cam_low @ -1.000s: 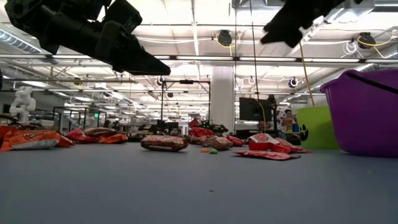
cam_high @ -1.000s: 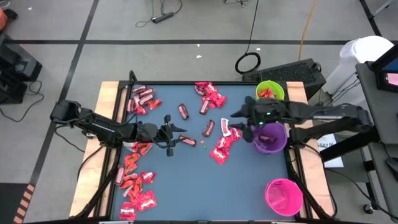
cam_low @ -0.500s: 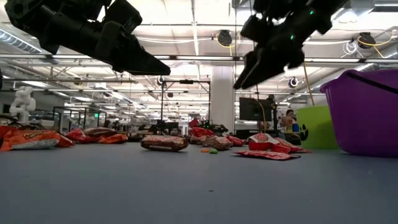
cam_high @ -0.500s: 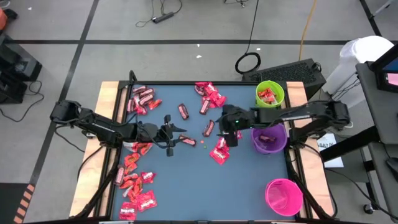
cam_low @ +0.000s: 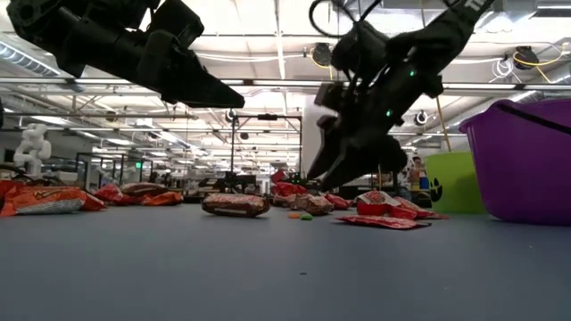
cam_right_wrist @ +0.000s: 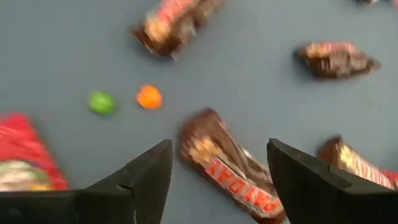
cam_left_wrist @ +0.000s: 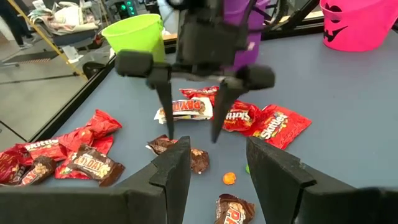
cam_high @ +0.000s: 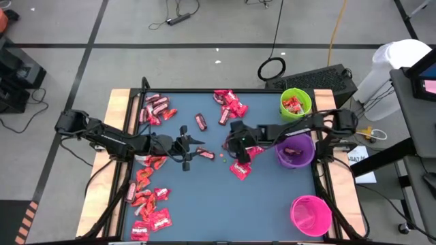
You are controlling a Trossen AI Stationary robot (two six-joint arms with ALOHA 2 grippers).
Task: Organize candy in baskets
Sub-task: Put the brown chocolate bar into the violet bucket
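Note:
Red and dark wrapped candy lies in heaps on the blue table: far left (cam_high: 155, 107), near left (cam_high: 146, 201), far middle (cam_high: 230, 103) and middle (cam_high: 242, 165). The baskets stand at the right: green (cam_high: 296, 103) and purple (cam_high: 295, 151), each with candy inside, and pink (cam_high: 310, 214). My right gripper (cam_right_wrist: 219, 149) hangs open just above a dark candy (cam_right_wrist: 227, 163) at the table's middle, a finger on either side, not touching. My left gripper (cam_left_wrist: 217, 158) hovers open, with nothing between its fingers, left of the middle (cam_high: 197, 152).
A green dot (cam_right_wrist: 101, 102) and an orange dot (cam_right_wrist: 149, 96) lie loose beside the dark candy. Another brown candy (cam_left_wrist: 180, 149) lies between the two grippers. Wooden rails (cam_high: 117, 136) border the table left and right. Bare blue surface lies toward the near edge (cam_high: 225, 211).
My right gripper has swung from high over the table, left of the purple basket, toward the table's left and come down, rolling its wrist, until it hangs low over the candy in the middle. My left arm has kept still.

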